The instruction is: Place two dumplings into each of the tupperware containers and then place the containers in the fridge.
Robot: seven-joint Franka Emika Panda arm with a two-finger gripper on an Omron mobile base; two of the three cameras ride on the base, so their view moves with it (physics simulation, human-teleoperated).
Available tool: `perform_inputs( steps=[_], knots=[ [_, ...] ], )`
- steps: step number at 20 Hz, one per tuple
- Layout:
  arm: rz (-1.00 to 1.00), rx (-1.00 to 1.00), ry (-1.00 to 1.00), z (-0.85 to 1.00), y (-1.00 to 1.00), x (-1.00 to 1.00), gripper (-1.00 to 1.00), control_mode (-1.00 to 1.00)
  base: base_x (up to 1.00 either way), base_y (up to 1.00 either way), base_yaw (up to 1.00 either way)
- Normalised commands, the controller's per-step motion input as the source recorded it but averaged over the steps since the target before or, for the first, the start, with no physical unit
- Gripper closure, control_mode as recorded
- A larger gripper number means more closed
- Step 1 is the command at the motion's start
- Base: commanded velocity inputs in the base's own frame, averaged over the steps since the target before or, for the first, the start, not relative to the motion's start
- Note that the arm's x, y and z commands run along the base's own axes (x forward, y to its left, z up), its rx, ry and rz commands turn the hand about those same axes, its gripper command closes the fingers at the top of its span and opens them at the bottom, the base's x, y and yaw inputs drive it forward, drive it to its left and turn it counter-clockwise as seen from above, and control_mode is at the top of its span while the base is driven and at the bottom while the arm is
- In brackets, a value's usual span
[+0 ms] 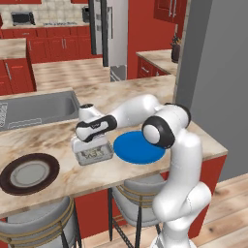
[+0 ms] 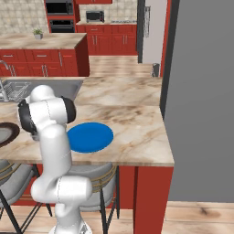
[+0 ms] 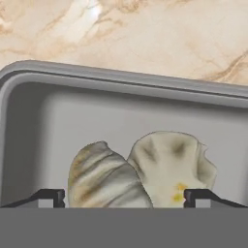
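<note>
Two dumplings (image 3: pixel 140 172) lie between our wide-open fingers (image 3: pixel 124 197), touching each other in the container (image 3: pixel 34 121); we hold nothing, so they look released. From the left, the fingers (image 1: pixel 89 145) hang over that container (image 1: pixel 93 155) on the desk (image 1: pixel 58 135), beside the blue plate (image 1: pixel 138 147). From the right, the plate (image 2: pixel 90 136) sits bare.

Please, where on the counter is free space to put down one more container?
Bare marble lies between the dark-brown plate and the tupperware container, and beyond the blue plate toward the grey wall. It is crowded where the open gripper hangs over that container with two dumplings inside.
</note>
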Motion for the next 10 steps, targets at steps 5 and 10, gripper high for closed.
perform_inputs(
  steps=[5, 10],
  knots=[
    [-0.01, 0.03, -0.02, 0.15, -0.08, 0.15, -1.0, -1.0, 0.0, 0.0, 0.0],
    [-0.13, 0.02, -0.05, 0.27, -0.42, -0.34, -1.0, -1.0, 0.0, 0.0, 0.0]
  ],
)
